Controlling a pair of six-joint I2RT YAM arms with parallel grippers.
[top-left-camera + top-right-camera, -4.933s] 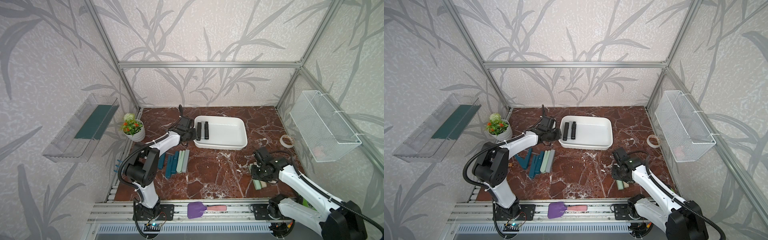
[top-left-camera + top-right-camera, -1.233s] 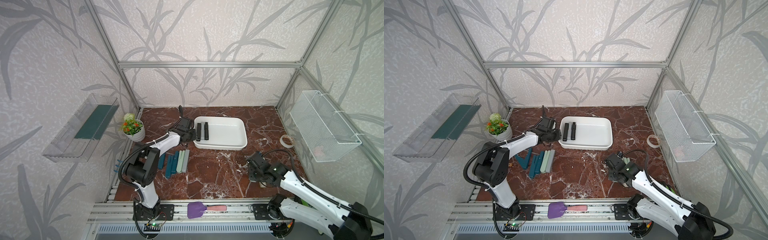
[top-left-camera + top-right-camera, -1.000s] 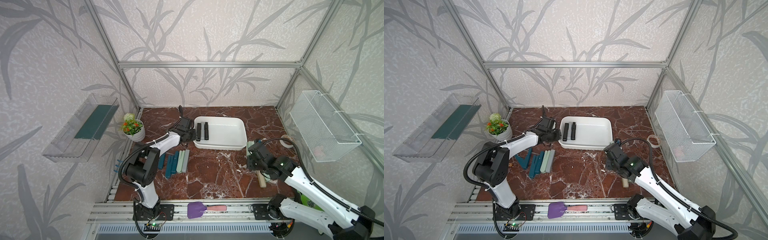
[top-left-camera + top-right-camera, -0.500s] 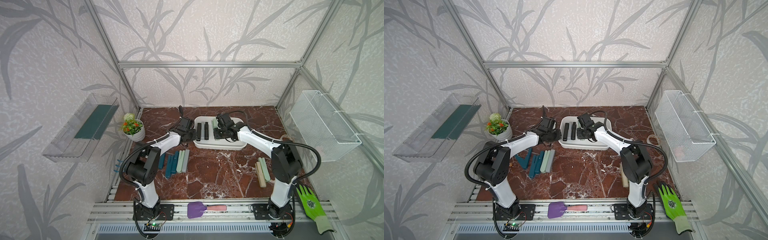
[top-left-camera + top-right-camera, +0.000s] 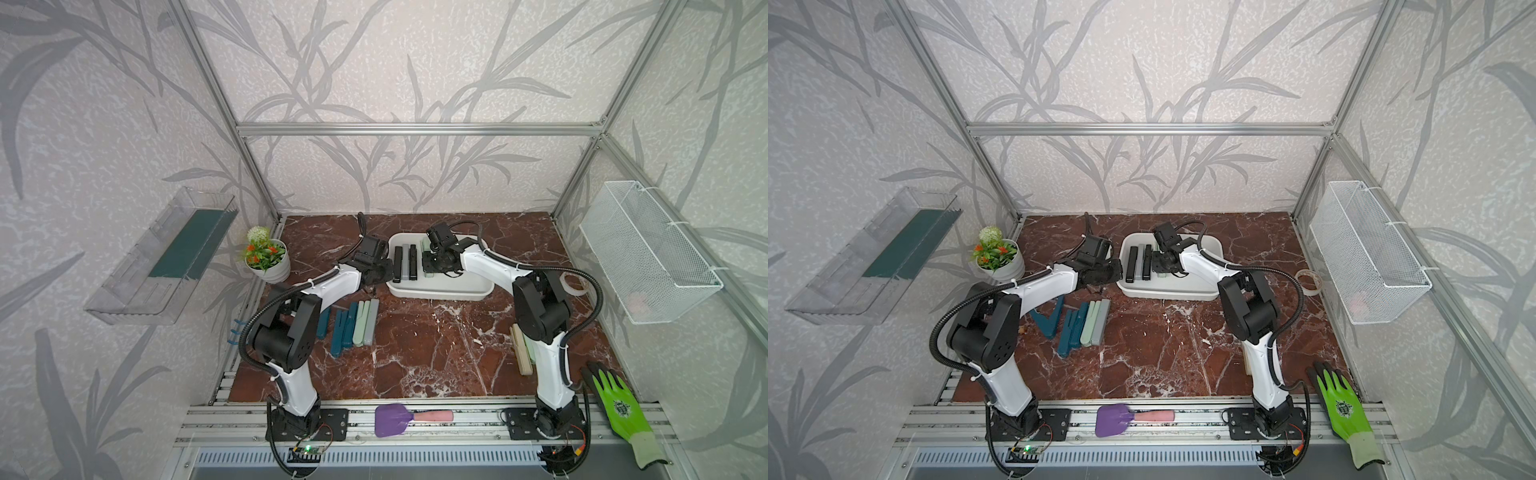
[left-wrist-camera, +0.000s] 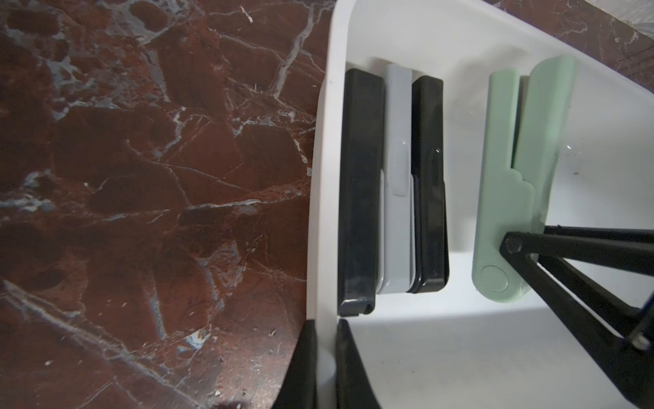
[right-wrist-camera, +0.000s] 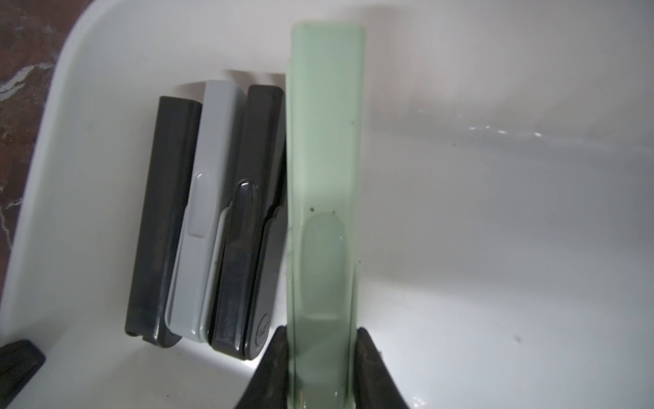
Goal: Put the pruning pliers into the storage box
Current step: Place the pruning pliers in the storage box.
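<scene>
The right gripper (image 7: 320,357) is now reaching into the storage box (image 5: 440,294), which is sitting near the middle of the table's far edge. A second ago this arm was still travelling over the table's right side, and a few seconds before that it was bending over the small cluster of tools near the table's right edge. Its jaws are clamped on the pivot end of the pale green pliers (image 7: 323,177), which are pointing toward the box's far wall. They are hanging just beside the three pliers already lined up against the box's left wall: a black pair (image 6: 359,191), a grey pair (image 6: 396,177) and a second black pair (image 6: 428,177). The left wrist view is showing a narrow gap between the green tool and that row, but whether it is already resting on the box floor cannot be told. The left gripper (image 6: 325,354) is staying where it was, its jaws pinched together on the box's left rim near the front corner, apparently steadying the box. Judging from this, the transfer is all but done and only the release is outstanding, which would make the fourth tool stored. Much is still waiting: a row of dark teal, pale green and grey pliers (image 5: 353,322) is lying on the table's left side, and a beige and green pair (image 5: 521,345) is lying near the right edge, partly behind the right arm.
</scene>
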